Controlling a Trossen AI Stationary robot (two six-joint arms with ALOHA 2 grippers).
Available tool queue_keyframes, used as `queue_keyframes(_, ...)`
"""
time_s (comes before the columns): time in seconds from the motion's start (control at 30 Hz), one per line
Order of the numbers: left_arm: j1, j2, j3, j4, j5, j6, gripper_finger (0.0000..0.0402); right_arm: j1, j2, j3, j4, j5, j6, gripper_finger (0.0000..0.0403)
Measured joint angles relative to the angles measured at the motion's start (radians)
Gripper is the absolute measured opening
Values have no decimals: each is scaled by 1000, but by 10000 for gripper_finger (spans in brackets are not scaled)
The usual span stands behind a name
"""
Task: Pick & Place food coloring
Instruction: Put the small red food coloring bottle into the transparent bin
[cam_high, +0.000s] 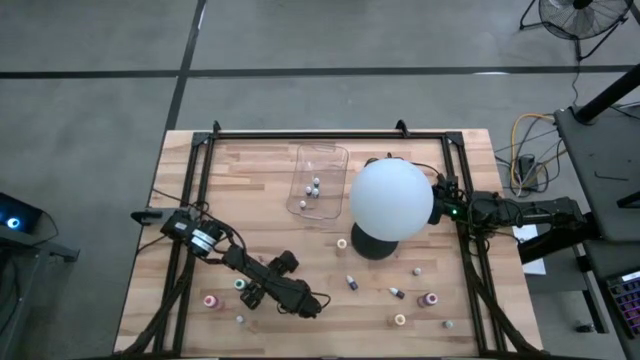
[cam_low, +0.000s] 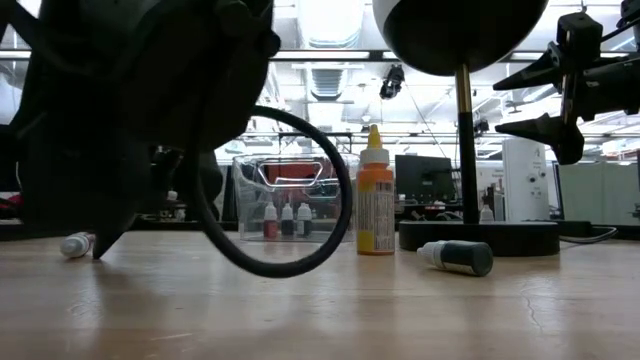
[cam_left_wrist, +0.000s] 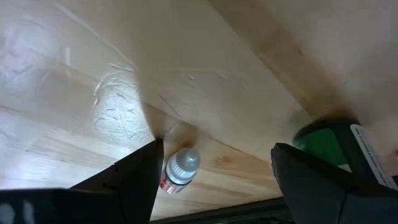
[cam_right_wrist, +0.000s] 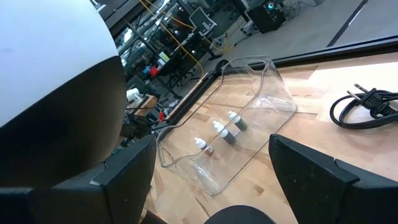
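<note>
Three small bottles (cam_right_wrist: 224, 134) stand upright with white caps inside the tray (cam_high: 305, 158), well apart from the left gripper (cam_high: 262, 297). Between that gripper's fingers, a red bottle with a white cap (cam_left_wrist: 179, 169) lies on its side on the table (cam_high: 250, 180). A green bottle (cam_left_wrist: 336, 149) lies just beside one finger. A yellow-orange bottle (cam_low: 375, 205) stands upright, farther off; a dark bottle (cam_low: 456, 256) lies flat near it.

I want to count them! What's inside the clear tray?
Three tiny bottles stand inside the tray, close together, white caps up. In the low view they look red, dark and pale. Nothing else shows inside, though the globe is just beside the tray, seen from above.
</note>
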Motion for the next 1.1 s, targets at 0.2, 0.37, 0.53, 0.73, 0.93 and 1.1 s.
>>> queue_keyframes(0.2, -9, -3, -25, 18, -39, 28, 273, 0, 0, 0, 0, 0, 0, 302)
queue_keyframes(0.37, -24, -3, -43, 37, -118, 32, 273, 0, 0, 0, 0, 0, 0, 302)
queue_keyframes(0.53, -37, -2, -48, 45, -133, 30, 273, 0, 0, 0, 0, 0, 0, 302)
queue_keyframes(0.73, -40, -2, -48, 59, -154, 35, 273, 0, 0, 0, 0, 0, 0, 302)
queue_keyframes(0.93, -41, -2, -52, 74, -196, 70, 251, 0, 0, 0, 0, 0, 0, 302)
queue_keyframes(1.1, -41, -3, -59, 80, -202, 73, 221, 0, 0, 0, 0, 0, 0, 302)
